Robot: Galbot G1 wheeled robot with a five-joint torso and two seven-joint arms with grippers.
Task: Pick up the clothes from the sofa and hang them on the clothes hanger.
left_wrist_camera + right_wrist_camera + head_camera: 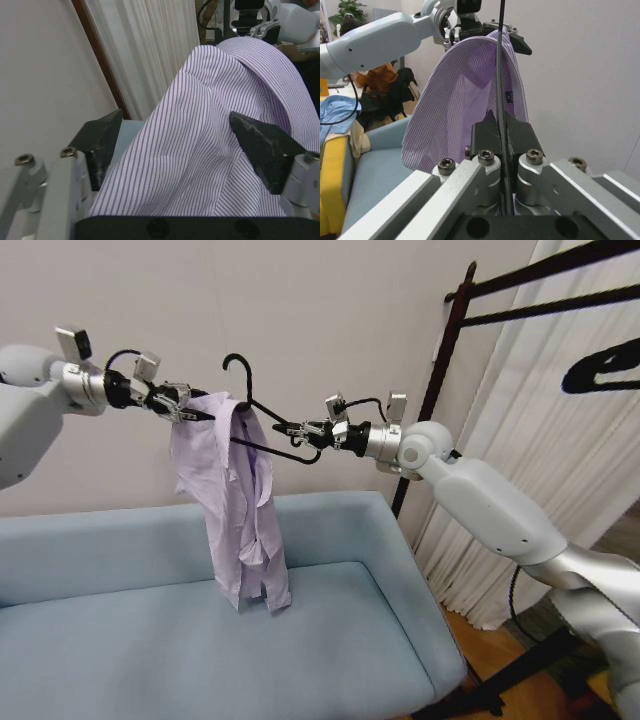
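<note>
A lavender striped shirt [235,510] hangs draped over a black wire hanger [280,452], held in the air above the sofa. My right gripper [292,430] is shut on the hanger's right arm; in the right wrist view the wire [499,75] runs between its closed fingers [487,132]. My left gripper [200,414] is at the shirt's left shoulder. In the left wrist view its fingers [102,145] stand wide apart, with the striped fabric [200,125] bulging between them, not pinched. The shirt [455,105] hides the hanger's left arm.
A light blue sofa [120,640] lies below. The dark clothes rack's pole [440,370] and its upper bars stand to the right, with another black hanger [600,375] on it. White curtains [520,440] hang behind. Other clothes [337,107] lie at the sofa's far end.
</note>
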